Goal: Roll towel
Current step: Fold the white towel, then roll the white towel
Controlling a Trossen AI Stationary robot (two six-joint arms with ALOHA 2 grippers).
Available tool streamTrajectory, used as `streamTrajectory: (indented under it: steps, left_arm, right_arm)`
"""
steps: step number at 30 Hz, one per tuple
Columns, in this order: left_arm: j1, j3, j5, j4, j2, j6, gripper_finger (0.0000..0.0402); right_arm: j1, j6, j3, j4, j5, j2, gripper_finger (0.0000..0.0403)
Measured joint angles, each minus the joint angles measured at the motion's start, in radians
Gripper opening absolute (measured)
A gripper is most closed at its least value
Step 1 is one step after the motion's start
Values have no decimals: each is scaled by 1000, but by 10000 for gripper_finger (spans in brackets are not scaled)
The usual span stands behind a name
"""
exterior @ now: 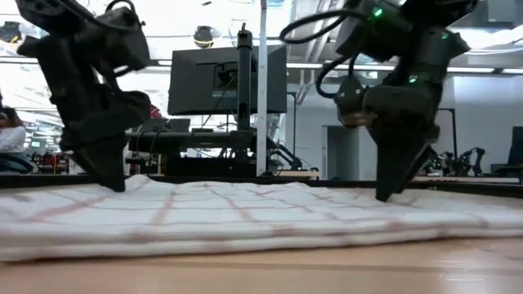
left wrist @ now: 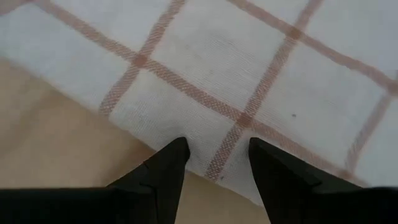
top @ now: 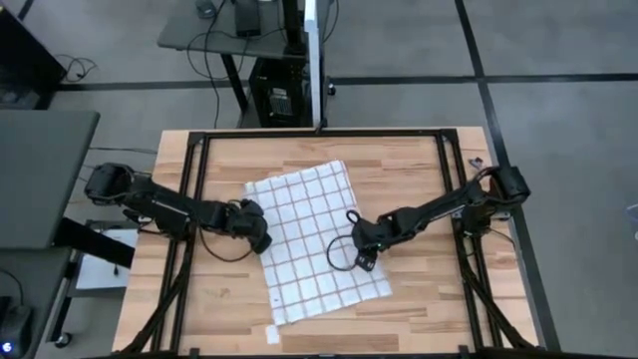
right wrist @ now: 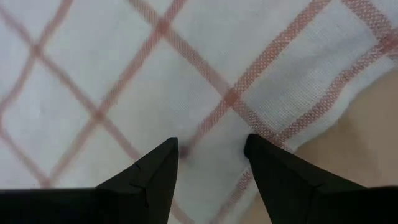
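Nearest the low camera, the towel's (exterior: pixel 245 216) front edge runs across the frame as a thick, slightly rumpled band on the wooden table (exterior: pixel 327 273). Seen from above, the towel (top: pixel 314 239) lies spread flat and skewed in the middle of the table (top: pixel 419 170), one corner toward the upper centre of the frame, another near the lower right. A tiny white scrap (top: pixel 274 335) sits on the wood just below the towel's lower left corner.

Left claw (top: pixel 261 239) is down at the towel's left edge, centre-left in the high view. Its wrist camera shows both dark fingers (left wrist: pixel 166 171) spread apart, tips pressed on the cloth right at the edge, one grid line running between them, bare wood beside. It grips nothing.

Right claw (top: pixel 365 261) stands on the towel's right part, right of centre in the high view. Its fingers (right wrist: pixel 158 168) are also apart, tips on the cloth close to the edge, with wood showing at the lower right of that wrist frame. Nothing is pinched between them.

In the low view the left claw (exterior: pixel 110 175) comes down at the left of the frame and the right claw (exterior: pixel 391 189) at the right, both pointing at the cloth. Behind them stand a monitor (exterior: pixel 227 77) and a white post (exterior: pixel 262 82).
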Motion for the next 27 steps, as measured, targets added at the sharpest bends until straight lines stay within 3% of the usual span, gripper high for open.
streamTrajectory:
  steps: [7, 11, 18, 24, 27]
  left_arm:
    - [180, 3, 39, 87, 3, 272, 164]
    - [224, 69, 55, -78, -26, 320, 164]
    - [89, 296, 69, -193, -196, 440, 164]
    - [1, 395, 77, 10, -286, 253, 164]
    - [0, 450, 84, 112, -311, 325, 164]
  right_arm:
    - [74, 78, -2, 145, -11, 3, 191]
    - [74, 44, -6, 108, -23, -31, 191]
    - [98, -151, 16, 131, -23, -227, 191]
    - [120, -140, 17, 179, -21, -319, 191]
    - [104, -198, 18, 199, -18, -337, 191]
